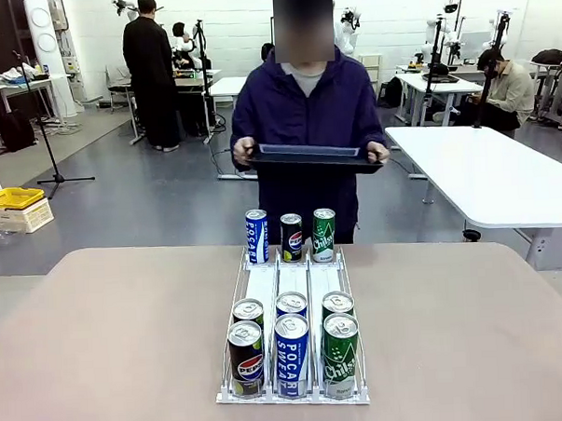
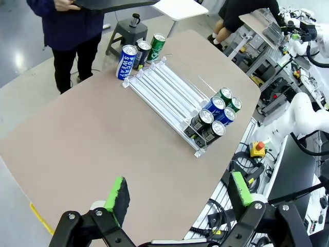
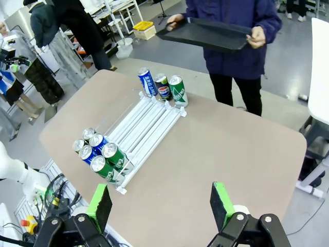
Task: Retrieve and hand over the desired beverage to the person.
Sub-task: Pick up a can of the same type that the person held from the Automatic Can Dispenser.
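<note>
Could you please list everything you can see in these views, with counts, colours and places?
table: one, beige, under the rack and cans.
can rack: one, clear and white, three lanes, middle of the table.
near cans: six, two black, two blue, two green, in two rows of three at the rack's robot-side end.
far cans: three, blue, black, green, upright at the rack's far end.
tray: one, black, held level by the person.
white table: one, right background.
yellow bin: one, on a white box, floor at far left.
person: one, navy jacket, standing at the table's far side.
left gripper: black with green pads, open, above the table.
right gripper: the same, open, above the table.
</note>
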`<state>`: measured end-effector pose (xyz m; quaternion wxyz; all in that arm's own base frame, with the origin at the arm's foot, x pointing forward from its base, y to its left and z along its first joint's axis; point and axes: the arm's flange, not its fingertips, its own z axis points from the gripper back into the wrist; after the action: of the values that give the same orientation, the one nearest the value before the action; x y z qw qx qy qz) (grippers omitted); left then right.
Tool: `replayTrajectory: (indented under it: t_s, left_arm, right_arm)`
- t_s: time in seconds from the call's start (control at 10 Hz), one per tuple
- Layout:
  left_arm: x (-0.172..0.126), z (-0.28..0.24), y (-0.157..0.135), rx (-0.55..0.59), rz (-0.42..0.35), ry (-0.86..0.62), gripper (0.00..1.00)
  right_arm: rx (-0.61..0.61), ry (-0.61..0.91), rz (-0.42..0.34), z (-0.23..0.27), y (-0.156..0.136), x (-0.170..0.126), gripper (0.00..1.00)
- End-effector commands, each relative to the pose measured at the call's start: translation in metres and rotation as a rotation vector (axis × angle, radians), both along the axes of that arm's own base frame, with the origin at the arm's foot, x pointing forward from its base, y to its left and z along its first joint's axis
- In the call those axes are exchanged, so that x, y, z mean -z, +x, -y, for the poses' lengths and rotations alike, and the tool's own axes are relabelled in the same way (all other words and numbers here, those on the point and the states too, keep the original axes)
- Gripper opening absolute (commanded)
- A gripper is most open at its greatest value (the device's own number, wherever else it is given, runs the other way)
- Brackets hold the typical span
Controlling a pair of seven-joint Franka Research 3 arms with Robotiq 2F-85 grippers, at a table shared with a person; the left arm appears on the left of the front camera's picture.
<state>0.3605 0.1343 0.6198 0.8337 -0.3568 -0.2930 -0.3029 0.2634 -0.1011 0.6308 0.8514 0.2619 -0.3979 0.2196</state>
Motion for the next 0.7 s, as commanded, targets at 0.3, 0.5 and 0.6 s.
replayTrajectory:
  t_s: [0.3,0.5,0.6]
  left_arm:
    - [-0.0012,-0.0022,0.0015,0.019,0.024,-0.007,1.00]
    - [-0.0012,-0.0022,0.0015,0.019,0.024,-0.007,1.00]
    - [-0.0012,-0.0022,0.0015,0.019,0.024,-0.007,1.00]
  right_arm:
    - [-0.020,0.013,0.003,0.0001,0.0014,0.0018,1.00]
    - [-0.020,0.013,0.003,0.0001,0.0014,0.0018,1.00]
    - [-0.020,0.013,0.003,0.0001,0.0014,0.0018,1.00]
